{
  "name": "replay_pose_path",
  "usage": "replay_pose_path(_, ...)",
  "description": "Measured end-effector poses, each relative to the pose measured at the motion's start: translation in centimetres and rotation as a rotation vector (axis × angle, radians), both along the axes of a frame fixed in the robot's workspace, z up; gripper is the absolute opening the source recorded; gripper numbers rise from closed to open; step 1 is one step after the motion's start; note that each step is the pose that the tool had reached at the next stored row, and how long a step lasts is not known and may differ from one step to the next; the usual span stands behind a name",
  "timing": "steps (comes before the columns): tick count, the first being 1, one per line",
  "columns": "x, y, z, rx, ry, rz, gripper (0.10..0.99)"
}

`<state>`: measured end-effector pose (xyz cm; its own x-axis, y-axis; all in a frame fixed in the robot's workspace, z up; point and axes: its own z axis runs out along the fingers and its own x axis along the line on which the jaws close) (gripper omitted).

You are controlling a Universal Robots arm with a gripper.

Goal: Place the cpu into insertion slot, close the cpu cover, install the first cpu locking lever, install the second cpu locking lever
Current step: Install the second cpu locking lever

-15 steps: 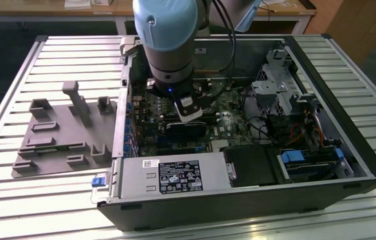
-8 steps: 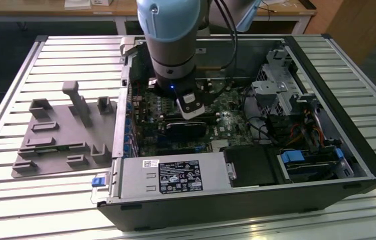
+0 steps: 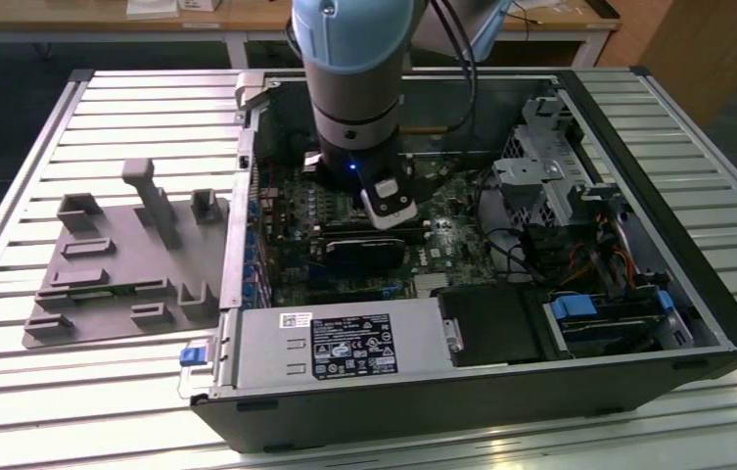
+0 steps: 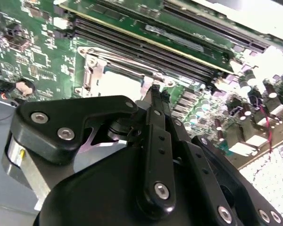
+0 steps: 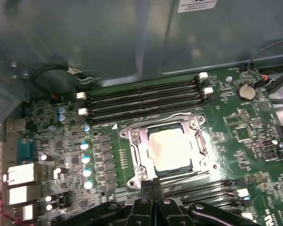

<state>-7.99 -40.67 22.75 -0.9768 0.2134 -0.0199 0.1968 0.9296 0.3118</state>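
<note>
Second wrist view: nearest us is the gripper (image 4: 154, 89), black linkage filling the foreground, fingertips pressed together with no gap and nothing between them. The tips sit right at the near edge of the cpu cover (image 4: 132, 70), whose silver frame lies flat on the green board (image 4: 33, 52). The pale patch inside the frame looks like the cpu (image 4: 122, 80); its detail is washed out by glare.

First wrist view: the fingertips (image 5: 152, 182) again read as closed and empty, at 6 o'clock of the socket. The cpu (image 5: 172, 148) sits seated in the insertion slot (image 5: 191, 165), cover (image 5: 140, 141) down around it, so we judge the first two steps done. A thin wire rod along the socket's 6 o'clock edge could be a locking lever (image 5: 188, 178); we can't tell if it is latched. Memory slots (image 5: 141, 101) run at 12 o'clock, well apart.

Exterior view: the arm (image 3: 352, 88) reaches straight down into the open computer case (image 3: 681, 323), wrist over mid-board.

Handling, our judgement: the chip is light, rigid, fragile underneath, best left alone. The lever is stiff springy wire, slippery; push near its free end, not the frame.
</note>
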Motion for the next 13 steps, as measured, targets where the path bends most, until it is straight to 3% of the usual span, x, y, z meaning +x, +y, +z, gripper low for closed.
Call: replay_pose_path(13,2.1,1.52,0.0,-0.061,0.0,0.0,0.102)
